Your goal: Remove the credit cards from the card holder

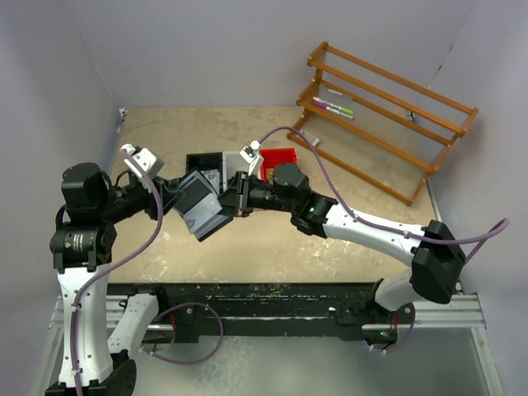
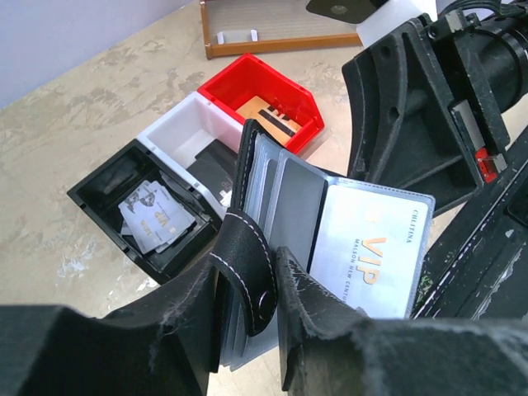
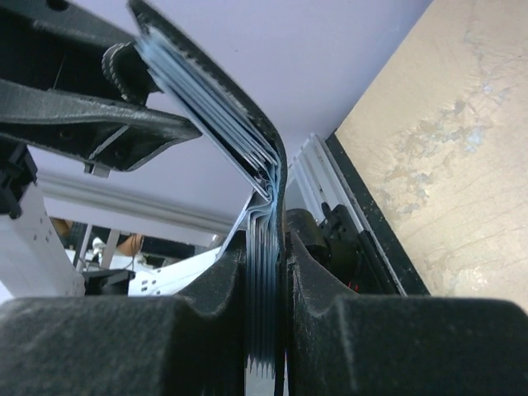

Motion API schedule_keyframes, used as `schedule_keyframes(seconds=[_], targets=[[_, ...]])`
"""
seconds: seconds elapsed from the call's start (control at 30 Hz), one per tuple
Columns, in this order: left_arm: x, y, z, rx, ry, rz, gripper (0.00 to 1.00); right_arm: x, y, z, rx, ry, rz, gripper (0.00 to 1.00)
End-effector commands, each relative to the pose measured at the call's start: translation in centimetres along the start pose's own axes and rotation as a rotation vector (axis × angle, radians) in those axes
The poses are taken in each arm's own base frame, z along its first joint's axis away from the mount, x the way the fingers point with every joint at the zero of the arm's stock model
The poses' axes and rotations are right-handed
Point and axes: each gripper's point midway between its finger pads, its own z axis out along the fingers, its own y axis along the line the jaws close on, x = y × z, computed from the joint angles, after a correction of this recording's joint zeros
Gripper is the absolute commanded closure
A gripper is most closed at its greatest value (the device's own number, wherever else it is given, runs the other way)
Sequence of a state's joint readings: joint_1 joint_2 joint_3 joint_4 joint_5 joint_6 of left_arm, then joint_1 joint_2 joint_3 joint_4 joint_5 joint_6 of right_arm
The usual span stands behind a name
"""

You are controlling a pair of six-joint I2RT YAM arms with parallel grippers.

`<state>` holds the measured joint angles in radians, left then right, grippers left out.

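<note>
Card holder [image 1: 202, 206] held open near joined trays [image 2: 183, 117].

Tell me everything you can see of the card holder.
The card holder is a black leather-look wallet with white stitching and a snap strap. It is open, held off the table, fanning clear sleeves; a silver-grey card printed VIP shows in the front one. The left gripper is partly open around the strap end, the right gripper clamps its opposite edge.

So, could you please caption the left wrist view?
Left gripper is partly open around the open black folding card holder, a silver plastic VIP card showing inside.
</note>
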<state>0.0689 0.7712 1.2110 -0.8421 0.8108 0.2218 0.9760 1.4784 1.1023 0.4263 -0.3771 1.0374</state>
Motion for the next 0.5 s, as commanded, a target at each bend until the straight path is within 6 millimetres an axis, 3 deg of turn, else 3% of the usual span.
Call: schedule_keyframes(seconds=[0.0,0.17,0.47], targets=[[-0.1,-1.3,0.2,0.081,-0.001,-0.033,0.63,-1.6,9.0,-2.2,-0.324,-0.039,-0.17,1.0],[-0.2,-3.9,0.3,0.26,0.019,-0.137,0.6,-0.4,8.6,-2.4,-0.323,0.015,-0.208,1.0],[-2.1,-6.3,-0.2,0.442,0.025,-0.304,0.83,-0.1,8.0,-3.1,-0.302,0.056,-0.277,1.0]])
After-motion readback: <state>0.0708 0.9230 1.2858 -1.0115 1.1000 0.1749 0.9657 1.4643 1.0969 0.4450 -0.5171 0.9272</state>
